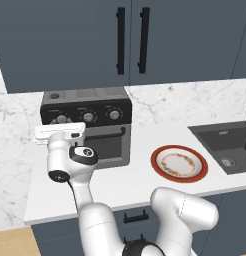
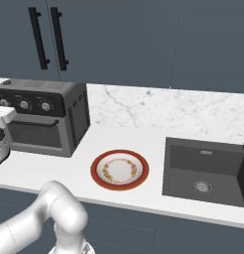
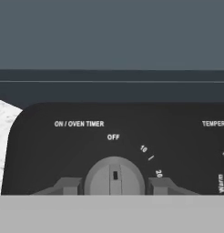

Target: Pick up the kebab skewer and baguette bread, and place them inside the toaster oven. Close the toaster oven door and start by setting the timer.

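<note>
The fingers [image 3: 114,185] sit on either side of the timer knob [image 3: 114,176] of the toaster oven [image 1: 95,125] — one dark fingertip [image 3: 68,185] just off its left flank, the other just off its right — so they are not yet pinching the knob. The knob's small dark pointer lies midway between the fingers, straight below the word OFF, under the label ON / OVEN TIMER; the marks 10 and 20 curve off above the right fingertip. Below the fingers, the toaster oven door [image 1: 107,147] stands closed with its black bar handle across the top. Well off to the right of the fingers, a red-rimmed plate [image 1: 178,163] rests on the white worktop [image 1: 135,182], and beyond it lies the dark sink [image 2: 208,171].
</note>
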